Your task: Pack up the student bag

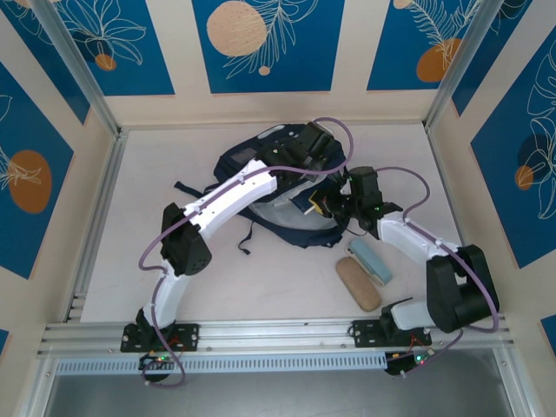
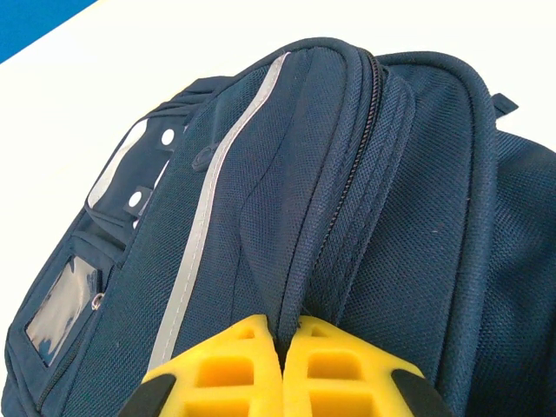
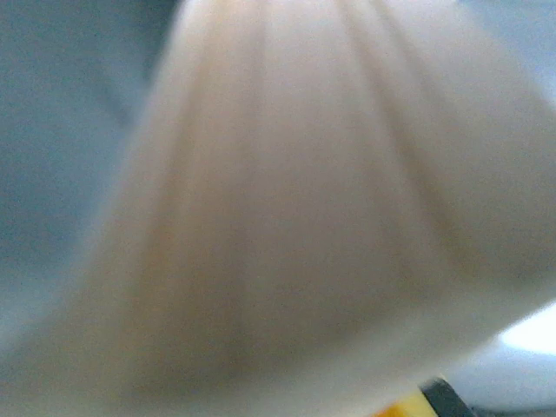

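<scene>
The yellow left gripper [image 2: 281,330] pinches a fold of the large navy-blue fabric backpack [image 2: 408,217], which lies mid-table [image 1: 287,291]. The right gripper [image 1: 337,207] is at the backpack's right edge; I cannot tell its grip.

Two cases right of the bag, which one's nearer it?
The light-blue case: it lies closest to the bag, while the tan case sits beyond it, toward the near edge.

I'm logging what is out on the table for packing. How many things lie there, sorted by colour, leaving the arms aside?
navy bag: 1
tan case: 1
light blue case: 1
Total: 3
</scene>
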{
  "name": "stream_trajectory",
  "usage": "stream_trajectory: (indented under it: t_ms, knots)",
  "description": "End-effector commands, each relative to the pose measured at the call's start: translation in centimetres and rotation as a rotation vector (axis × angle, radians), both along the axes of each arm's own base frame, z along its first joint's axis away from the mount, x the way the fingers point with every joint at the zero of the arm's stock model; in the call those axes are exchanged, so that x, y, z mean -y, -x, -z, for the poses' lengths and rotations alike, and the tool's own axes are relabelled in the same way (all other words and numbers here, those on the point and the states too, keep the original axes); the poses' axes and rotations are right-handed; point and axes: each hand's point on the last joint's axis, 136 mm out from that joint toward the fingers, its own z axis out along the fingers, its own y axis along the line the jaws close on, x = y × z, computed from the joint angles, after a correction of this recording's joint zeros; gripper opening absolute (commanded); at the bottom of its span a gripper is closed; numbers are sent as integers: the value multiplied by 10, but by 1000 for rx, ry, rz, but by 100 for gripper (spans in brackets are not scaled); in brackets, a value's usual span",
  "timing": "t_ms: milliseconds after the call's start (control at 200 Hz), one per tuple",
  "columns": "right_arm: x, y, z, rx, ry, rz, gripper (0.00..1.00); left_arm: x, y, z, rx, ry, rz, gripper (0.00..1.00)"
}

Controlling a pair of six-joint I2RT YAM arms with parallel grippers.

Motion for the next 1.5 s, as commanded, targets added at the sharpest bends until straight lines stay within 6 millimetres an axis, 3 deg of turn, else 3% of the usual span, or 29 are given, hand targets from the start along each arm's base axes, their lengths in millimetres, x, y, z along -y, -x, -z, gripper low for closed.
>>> stream_trajectory:
  t_ms: [0, 135, 465, 570, 725, 835, 1135, 1300, 1495]
  knots:
    - [2, -18, 12, -3, 7, 70, 0, -1, 4, -94, 143, 216, -3, 0]
    - [-9, -30, 30, -48, -12, 61, 0, -3, 3, -92, 138, 222, -11, 0]
    - [-50, -67, 54, -113, -91, 11, 8, -10, 1, -93, 115, 242, -9, 0]
    - [-64, -73, 62, -133, -124, -10, 13, -11, 0, -93, 110, 256, -9, 0]
    - [-75, -73, 66, -156, -144, -49, 31, -14, -1, -92, 100, 254, -14, 0]
    - [-63, -62, 65, -171, -92, -36, 48, -17, 1, -89, 88, 244, -4, 0]
    - [-31, -27, 55, -187, 26, 21, 58, -15, 0, -81, 61, 242, 3, 0]
    - [5, -1, 47, -210, 129, 115, 67, -20, -2, -68, 27, 224, -15, 0]
    - [54, 35, 38, -195, 283, 218, 74, -11, 0, -44, -64, 262, 5, 4]
